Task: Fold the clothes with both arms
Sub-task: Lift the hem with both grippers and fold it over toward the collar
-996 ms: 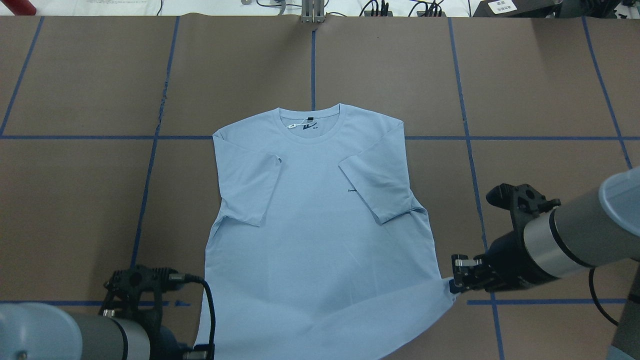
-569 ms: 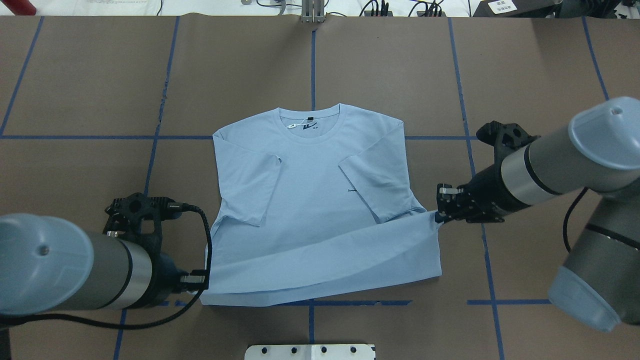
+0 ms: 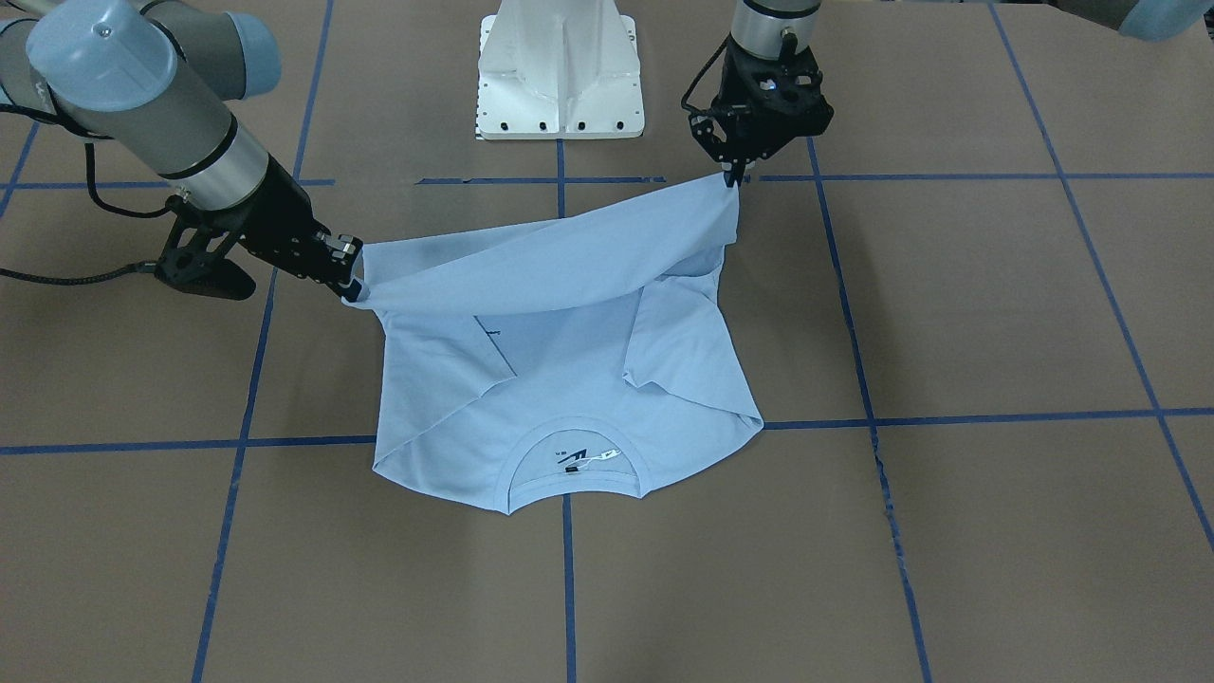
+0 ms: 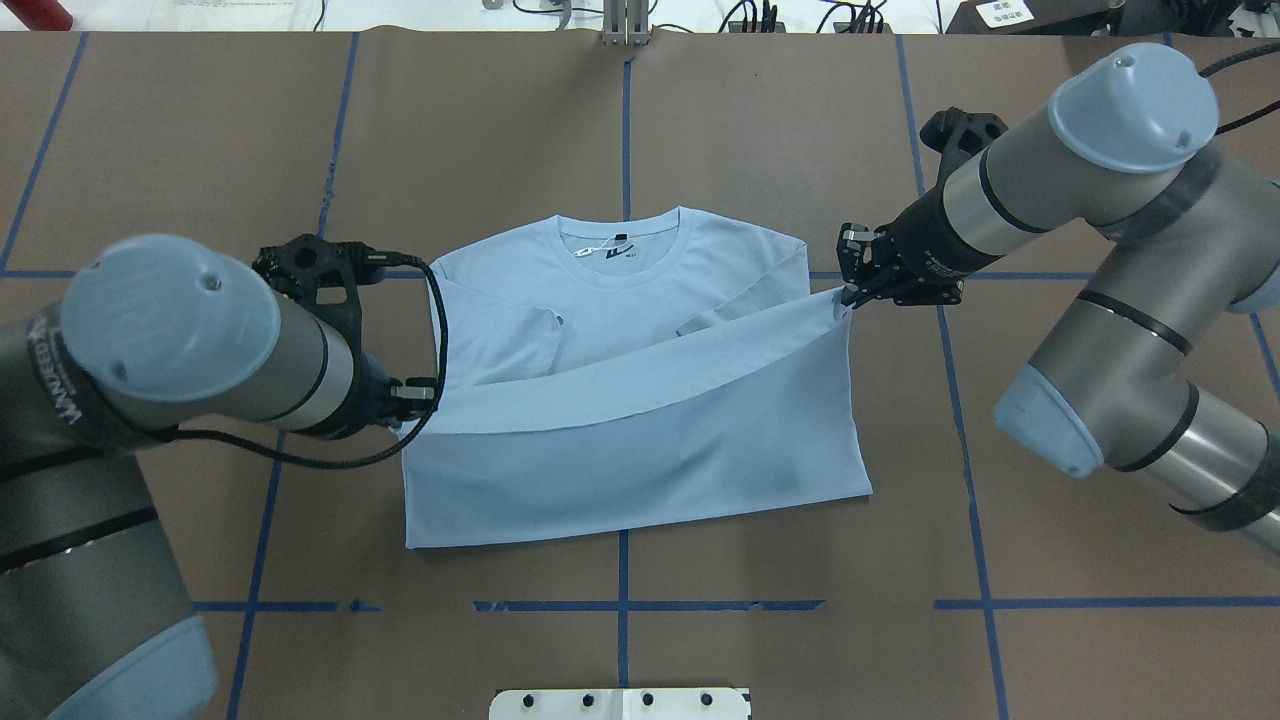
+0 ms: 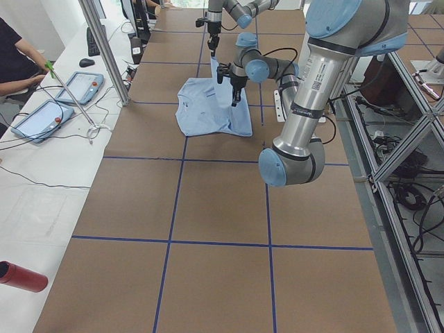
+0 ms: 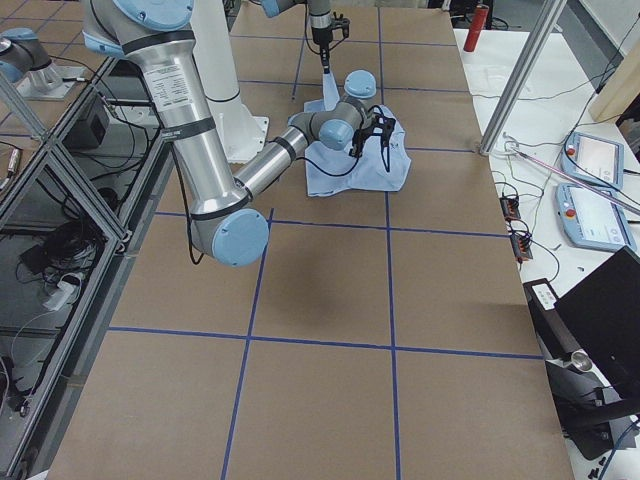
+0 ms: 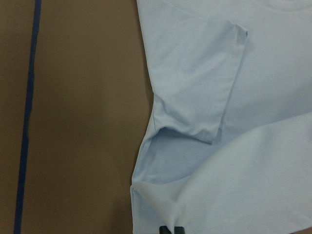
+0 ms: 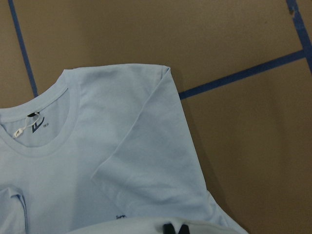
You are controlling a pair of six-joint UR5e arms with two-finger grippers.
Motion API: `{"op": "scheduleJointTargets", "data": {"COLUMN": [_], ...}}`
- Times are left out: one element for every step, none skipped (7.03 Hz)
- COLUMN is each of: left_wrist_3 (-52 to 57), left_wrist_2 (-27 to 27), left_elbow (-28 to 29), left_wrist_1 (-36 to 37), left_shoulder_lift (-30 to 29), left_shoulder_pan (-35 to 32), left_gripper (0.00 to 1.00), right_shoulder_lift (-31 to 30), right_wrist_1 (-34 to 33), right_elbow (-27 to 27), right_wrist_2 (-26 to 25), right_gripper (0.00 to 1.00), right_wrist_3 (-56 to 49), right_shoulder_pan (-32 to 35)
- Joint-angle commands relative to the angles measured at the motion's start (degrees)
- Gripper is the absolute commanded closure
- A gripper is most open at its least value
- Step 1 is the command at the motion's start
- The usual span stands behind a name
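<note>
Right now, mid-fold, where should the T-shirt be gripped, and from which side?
The two hem corners of the T-shirt, each from its outer side, as the left gripper and right gripper hold it: the lifted hem stretches nearly straight between them.

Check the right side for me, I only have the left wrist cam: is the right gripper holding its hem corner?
Observer: Yes. The right gripper is shut on a hem corner of the T-shirt, and that corner is lifted off the table.
Operator: Are the two corners level?
Observer: No. The left gripper holds its corner farther from the collar, so the lifted hem runs slanted in the overhead view.
Operator: Collar covered?
Observer: No. The collar and the white tag inside it are exposed; the hem has not reached them.
</note>
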Motion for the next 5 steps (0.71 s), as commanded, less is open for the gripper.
{"op": "scheduleJointTargets", "data": {"left_wrist_3": [1.51, 1.6, 1.6, 1.6, 1.52], "left_wrist_2": [-0.71, -0.62, -0.53, -0.36, -0.36], "left_elbow": [14.53, 20.7, 23.38, 24.36, 24.8], "left_wrist_1": [-9.26, -15.06, -17.38, -17.58, -17.58], "left_shoulder_lift": [-3.69, -3.96, -3.97, -3.97, -3.97], "left_shoulder_pan": [-6.5, -7.83, -8.63, -9.07, -9.07], "left_gripper": [1.0, 1.0, 1.0, 1.0, 1.0], "right_shoulder_lift": [5.61, 8.34, 8.98, 9.25, 9.68], "right_wrist_1": [0.03, 1.51, 4.83, 6.08, 6.18], "right_elbow": [-9.38, -14.05, -16.53, -17.6, -18.83], "right_wrist_2": [-0.14, -0.31, -0.49, -0.84, -1.1], "right_gripper": [1.0, 1.0, 1.0, 1.0, 1.0], "right_wrist_3": [-1.61, -1.79, -1.79, -1.79, -1.79], "right_shoulder_pan": [2.37, 2.9, 3.25, 3.26, 3.26]}}
